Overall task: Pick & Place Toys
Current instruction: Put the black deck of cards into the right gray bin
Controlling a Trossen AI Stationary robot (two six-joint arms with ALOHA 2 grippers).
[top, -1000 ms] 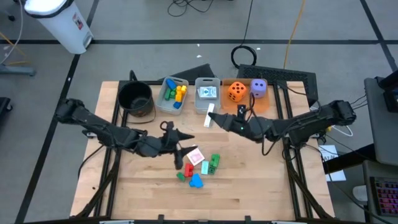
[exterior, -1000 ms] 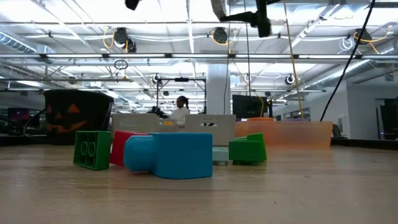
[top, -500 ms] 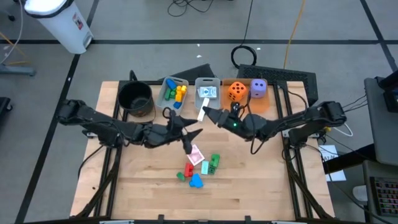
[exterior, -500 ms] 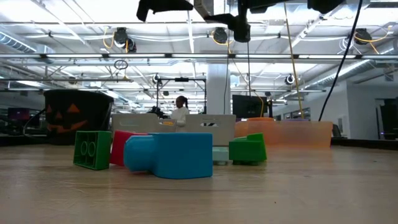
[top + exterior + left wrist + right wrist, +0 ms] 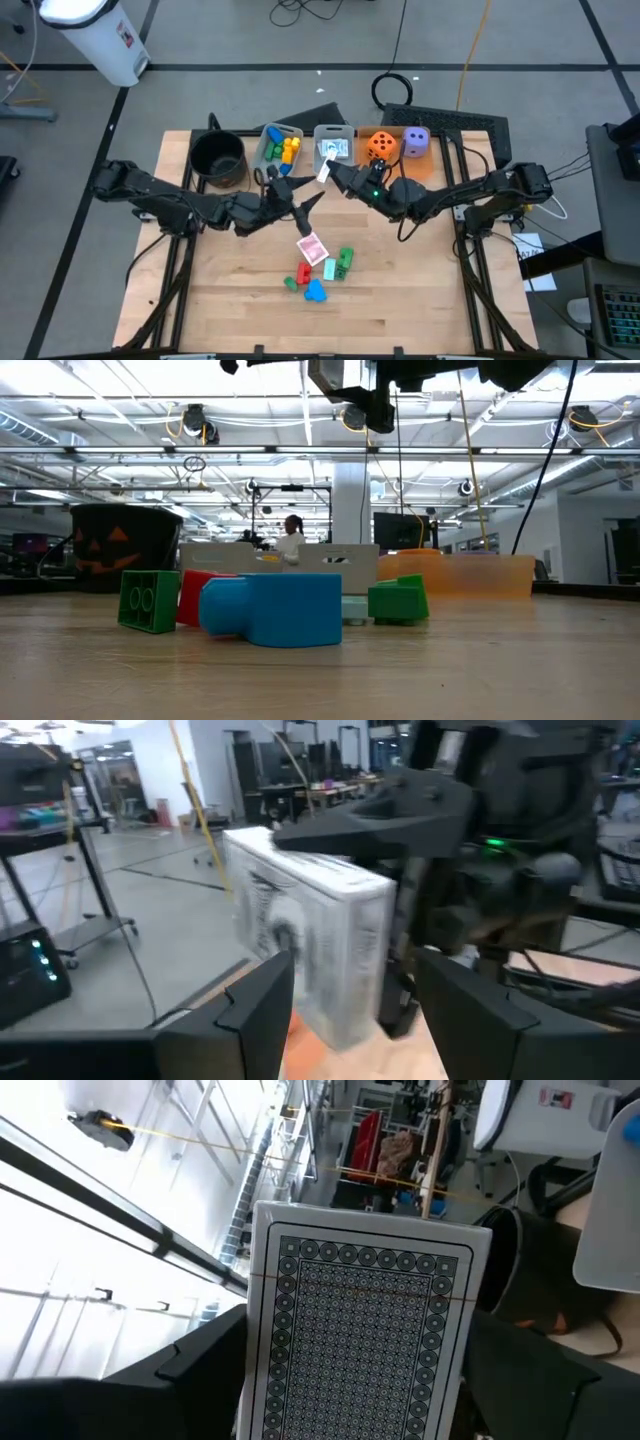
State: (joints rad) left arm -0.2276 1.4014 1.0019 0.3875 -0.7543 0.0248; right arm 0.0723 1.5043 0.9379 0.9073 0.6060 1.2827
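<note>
My right gripper [image 5: 335,175] is shut on a white deck of playing cards [image 5: 325,176], held high above the table's middle, near the bins. In the right wrist view the deck's patterned back [image 5: 365,1330] faces the camera. My left gripper [image 5: 308,200] stands open just short of the deck. In its wrist view the deck [image 5: 320,940] shows above and between its two fingers. Lying on the table are a red card [image 5: 311,246], green blocks [image 5: 345,262], a red block [image 5: 303,272] and a blue block [image 5: 275,608]. My right gripper pinches the deck by its two long narrow sides [image 5: 262,1380] between its two fingers. The fingers come about level from the table's right and lie along the deck. The deck is lifted clear and sticks out past the fingertips [image 5: 370,810] toward my left gripper.
Along the far edge stand a black pot [image 5: 218,158], a clear bin with blocks [image 5: 278,150] and a clear bin with cards [image 5: 333,148]. To their right, an orange tray [image 5: 430,168] holds an orange die [image 5: 379,146] and a purple die [image 5: 416,141].
My right gripper has carried the deck toward the table's far edge and to the left, turning as it went. My left gripper has left the block pile, gone toward the far edge and the deck, and turned. The two grippers now stand closer together.
</note>
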